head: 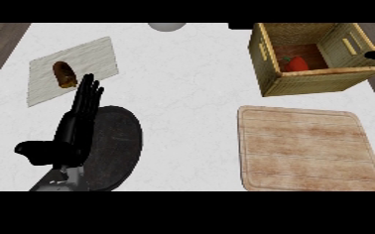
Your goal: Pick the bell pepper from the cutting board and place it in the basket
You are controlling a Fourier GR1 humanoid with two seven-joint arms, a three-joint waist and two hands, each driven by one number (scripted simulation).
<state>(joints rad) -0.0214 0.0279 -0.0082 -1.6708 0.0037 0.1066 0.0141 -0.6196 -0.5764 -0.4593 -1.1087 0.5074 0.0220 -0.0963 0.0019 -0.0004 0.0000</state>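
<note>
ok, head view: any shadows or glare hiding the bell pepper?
Head view: even light, no glare; the red bell pepper sits in the shaded bottom of the basket, still readable. A dark oval tray lies beside the left robot hand. The right robot hand is out of view except for a fingertip at the right edge.

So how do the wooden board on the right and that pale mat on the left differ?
The wooden board is brown, thick with a raised rim, and lies square to the view with nothing on it. The pale mat is whitish, thin and flat, lies skewed, and carries a brown item. Both are rectangular and rest flat on the counter.
</note>
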